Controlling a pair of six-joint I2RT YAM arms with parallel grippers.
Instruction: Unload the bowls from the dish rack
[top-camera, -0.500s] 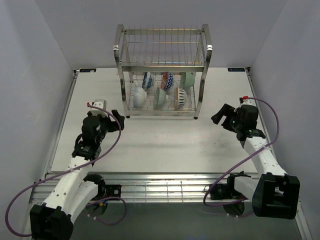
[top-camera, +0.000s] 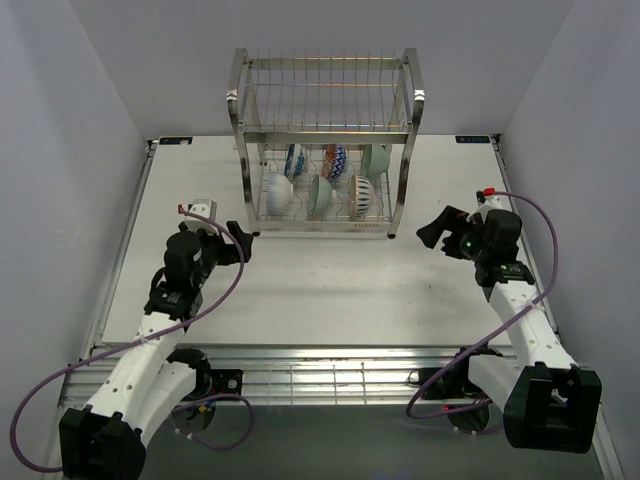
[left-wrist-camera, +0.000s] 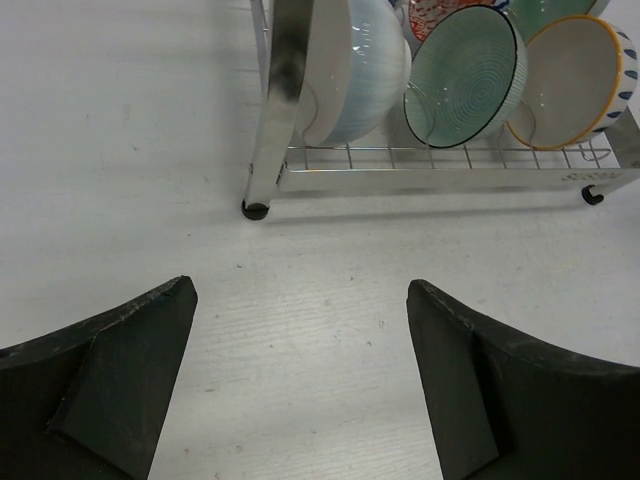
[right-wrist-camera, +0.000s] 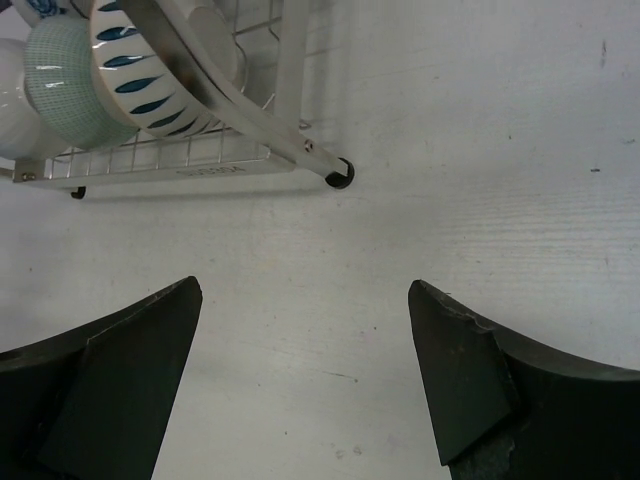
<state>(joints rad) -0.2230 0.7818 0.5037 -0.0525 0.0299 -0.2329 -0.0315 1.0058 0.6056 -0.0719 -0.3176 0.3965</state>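
Entry one, black two-finger left gripper (top-camera: 238, 246): fingers wide apart, nothing held, over the flat white table (top-camera: 330, 290), at 8 o'clock from the rack and near its front left post.

Entry two, tall two-tier shiny steel wire dish rack (top-camera: 240, 150): I log it at the table's 12 o'clock. Six small round ceramic bowls stand on edge in its lower tier.
- Front row: plain white bowl (top-camera: 279, 192), mint green bowl (top-camera: 320, 193), blue-dashed bowl (top-camera: 362, 195).
- Back row: blue-and-white bowl (top-camera: 295, 160), red-blue bowl (top-camera: 334, 161), pale green bowl (top-camera: 376, 158).

Entry three, black right gripper (top-camera: 432, 230): fingers wide apart, empty, at 4 o'clock from the rack.
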